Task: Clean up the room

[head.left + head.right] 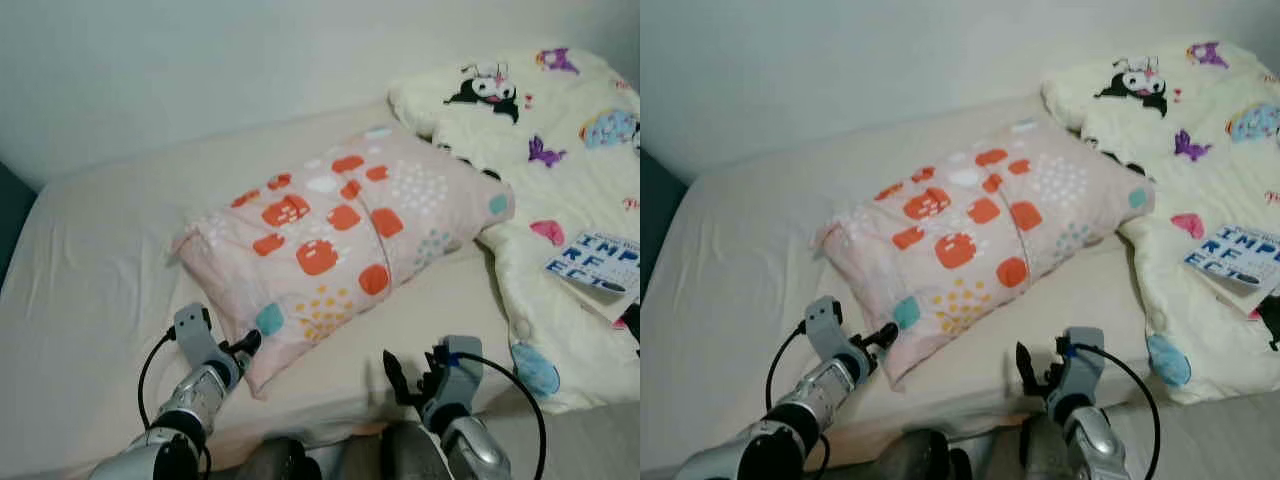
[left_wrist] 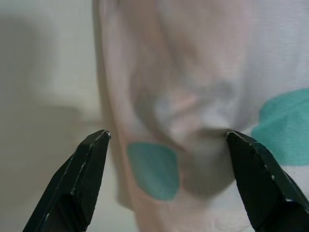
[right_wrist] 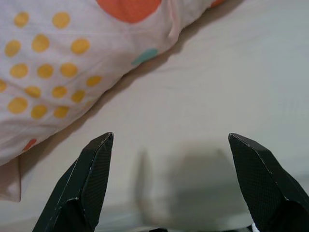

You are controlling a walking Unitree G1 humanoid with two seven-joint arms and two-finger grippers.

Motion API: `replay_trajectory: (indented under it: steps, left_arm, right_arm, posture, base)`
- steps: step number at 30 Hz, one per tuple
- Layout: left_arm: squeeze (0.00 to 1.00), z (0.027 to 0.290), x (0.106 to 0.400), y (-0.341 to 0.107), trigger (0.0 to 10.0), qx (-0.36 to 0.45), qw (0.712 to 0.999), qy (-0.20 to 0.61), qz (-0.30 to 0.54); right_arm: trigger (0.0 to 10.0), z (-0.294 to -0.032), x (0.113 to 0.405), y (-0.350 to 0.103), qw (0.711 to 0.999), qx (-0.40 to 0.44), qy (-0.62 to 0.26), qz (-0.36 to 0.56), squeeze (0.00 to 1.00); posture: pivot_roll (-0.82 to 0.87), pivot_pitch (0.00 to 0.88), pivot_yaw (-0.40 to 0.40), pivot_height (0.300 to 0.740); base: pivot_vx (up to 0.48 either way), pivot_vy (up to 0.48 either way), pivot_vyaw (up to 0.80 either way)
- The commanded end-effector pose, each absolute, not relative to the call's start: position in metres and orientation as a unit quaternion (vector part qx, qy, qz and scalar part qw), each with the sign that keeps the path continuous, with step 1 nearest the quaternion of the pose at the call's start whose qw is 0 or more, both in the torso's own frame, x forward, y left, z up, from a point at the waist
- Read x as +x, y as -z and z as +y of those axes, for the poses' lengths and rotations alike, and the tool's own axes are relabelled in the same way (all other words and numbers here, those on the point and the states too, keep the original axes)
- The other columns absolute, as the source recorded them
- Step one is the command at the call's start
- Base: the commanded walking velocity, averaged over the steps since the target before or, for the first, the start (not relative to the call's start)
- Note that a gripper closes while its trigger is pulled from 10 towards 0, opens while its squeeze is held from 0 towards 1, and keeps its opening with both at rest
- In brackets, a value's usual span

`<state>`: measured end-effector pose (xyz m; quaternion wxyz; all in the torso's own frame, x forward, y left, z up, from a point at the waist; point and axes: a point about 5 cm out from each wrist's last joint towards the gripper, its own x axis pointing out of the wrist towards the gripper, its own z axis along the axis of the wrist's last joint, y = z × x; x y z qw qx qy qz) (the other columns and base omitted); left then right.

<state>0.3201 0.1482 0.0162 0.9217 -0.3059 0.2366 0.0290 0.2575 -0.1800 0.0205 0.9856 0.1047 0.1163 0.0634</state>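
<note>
So the left gripper (image 1: 247,345) is sitting right at the near corner of the pink pillow (image 1: 345,235), its two black fingers (image 2: 79,179) spread wide with the pillow's edge and a teal patch lying between them, though I cannot tell whether either tip is actually touching the fabric. The pillow is stretching away from that gripper, up and to the robot's right across the cream bed sheet (image 1: 100,290), patterned with orange blocks, yellow dots and white dots.

The right gripper (image 1: 412,378) is hovering low over bare sheet near the bed's front edge, fingers (image 3: 91,179) also held apart, gripping nothing. The pillow's yellow-dotted side is lying just ahead of it and toward the left gripper, apart from its tips.

Further off to the right gripper's outer side, a cartoon-printed blanket (image 1: 560,170) is lying bunched on the bed, with its near edge tucked against the pillow's far end. A book (image 1: 597,262) with blue lettering is resting on top of the blanket.
</note>
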Motion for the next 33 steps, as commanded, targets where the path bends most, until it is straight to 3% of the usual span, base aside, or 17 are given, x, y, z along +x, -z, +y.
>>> replay_trajectory:
  steps: [1, 6, 13, 25, 29, 33]
  left_arm:
    - [0.0, 0.137, 0.314, -0.009, 10.0, -0.346, 0.903, -0.017, 0.256]
    - [0.0, 0.109, 0.319, -0.019, 10.0, -0.466, 0.853, 0.048, 0.228]
    - [0.0, 0.097, 0.321, -0.026, 10.0, -0.53, 0.819, 0.078, 0.207]
    - [0.0, 0.097, 0.327, -0.031, 10.0, -0.505, 0.84, 0.052, 0.191]
    - [0.0, 0.092, 0.332, -0.039, 10.0, -0.515, 0.837, 0.059, 0.177]
    - [0.0, 0.078, 0.345, -0.061, 10.0, -0.569, 0.806, 0.093, 0.134]
  right_arm:
    - [10.0, -0.173, 0.251, -0.015, 0.982, 0.12, -0.066, 0.131, 0.0]
    - [10.0, -0.17, 0.247, -0.017, 0.981, 0.126, -0.062, 0.132, 0.0]
    - [10.0, -0.168, 0.242, -0.018, 0.981, 0.13, -0.06, 0.135, 0.0]
    - [10.0, -0.166, 0.239, -0.022, 0.98, 0.134, -0.059, 0.135, 0.0]
    - [10.0, -0.166, 0.238, -0.023, 0.98, 0.135, -0.057, 0.135, 0.0]
    - [10.0, -0.167, 0.238, -0.026, 0.98, 0.136, -0.057, 0.132, 0.0]
  posture:
    - [-0.21, 0.366, 0.166, 0.646]
    - [-0.22, 0.381, 0.174, 0.646]
    - [-0.22, 0.389, 0.175, 0.646]
    - [-0.23, 0.399, 0.176, 0.646]
    - [-0.23, 0.404, 0.178, 0.646]
    - [-0.24, 0.403, 0.179, 0.646]
  base:
    - [0.0, 0.0, 0.0]
    - [0.0, 0.0, 0.0]
    - [0.0, 0.0, 0.0]
    - [0.0, 0.0, 0.0]
    - [0.0, 0.0, 0.0]
    - [0.0, 0.0, 0.0]
